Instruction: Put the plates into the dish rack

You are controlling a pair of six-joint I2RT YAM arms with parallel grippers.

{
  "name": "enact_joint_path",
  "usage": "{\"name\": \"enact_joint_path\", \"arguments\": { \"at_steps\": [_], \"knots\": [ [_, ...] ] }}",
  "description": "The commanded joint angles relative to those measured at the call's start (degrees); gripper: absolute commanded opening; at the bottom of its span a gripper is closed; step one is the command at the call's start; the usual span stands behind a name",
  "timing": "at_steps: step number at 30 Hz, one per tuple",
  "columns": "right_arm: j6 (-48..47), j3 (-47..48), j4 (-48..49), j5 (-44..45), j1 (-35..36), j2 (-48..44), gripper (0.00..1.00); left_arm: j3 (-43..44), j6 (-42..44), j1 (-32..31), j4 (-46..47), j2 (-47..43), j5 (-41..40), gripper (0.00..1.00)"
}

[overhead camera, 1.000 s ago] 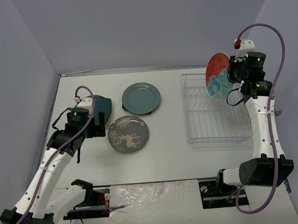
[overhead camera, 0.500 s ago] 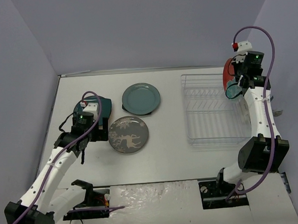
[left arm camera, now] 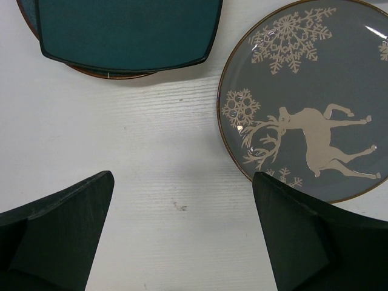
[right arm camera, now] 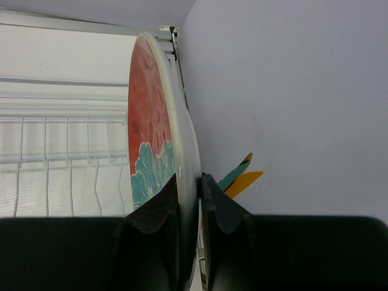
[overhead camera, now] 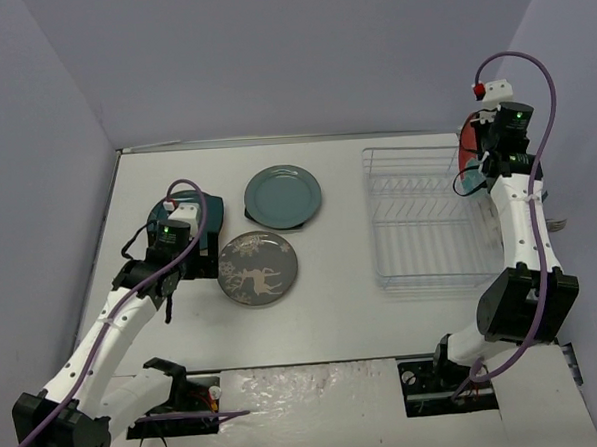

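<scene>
Red flowered plate [right arm camera: 151, 121] is held upright on edge, its rim pinched by the right gripper [right arm camera: 189, 182], at the far right corner of the dish rack [overhead camera: 432, 282]; contact with the wires cannot be told. The plate should be kept parallel to the slot wires, lowered slowly and let go only once seated. Left gripper [left arm camera: 182, 182] is spread, empty, well left of the rack.

The hand [left arm camera: 182, 182] hangs spread wide over the white tabletop [left arm camera: 151, 145], its dark fingers [left arm camera: 60, 230] in both lower corners. At upper left lies a dark teal squarish plate [left arm camera: 127, 27]; at right, apart from it, a grey deer-patterned plate [left arm camera: 315, 79].
</scene>
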Motion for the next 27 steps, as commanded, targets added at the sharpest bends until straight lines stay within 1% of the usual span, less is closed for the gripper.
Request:
{"name": "enact_joint_path", "arguments": {
  "at_steps": [1, 13, 19, 20, 21, 23, 25, 27],
  "knots": [
    [-0.8, -0.1, 14.7, 1.7, -0.8, 0.0, 0.00, 2.4, 0.7, 0.2, 3.1, 0.0, -0.8, 0.97],
    [2.9, -5.1, 17.2, -1.8, -1.5, 4.1, 0.00, 2.3, 0.7, 0.3, 2.9, 0.6, -1.6, 0.97],
    [4.8, -6.5, 18.2, -2.0, -1.6, 5.0, 0.01, 2.3, 0.1, 0.3, 2.3, 0.9, -1.6, 0.97],
    [5.0, -6.8, 18.3, -2.3, -1.6, 4.8, 0.05, 2.4, -0.1, 0.3, 2.2, 0.8, -1.6, 0.97],
    [5.3, -7.0, 18.4, -3.1, -1.5, 4.7, 0.11, 2.5, -0.5, 0.3, 2.0, 0.8, -1.6, 0.97],
    [6.0, -7.6, 18.6, -3.9, -1.6, 4.2, 0.25, 2.6, -1.3, 0.3, 1.6, 0.9, -1.7, 0.97],
    [7.7, -8.4, 19.0, -4.0, -1.5, 2.9, 0.42, 3.0, -3.4, 0.4, 0.7, 1.2, -2.5, 0.97],
    [9.0, -8.6, 19.0, -4.2, -1.5, 1.4, 0.53, 3.2, -5.3, 0.3, -0.3, 1.6, -2.7, 0.97]
  ]
}}
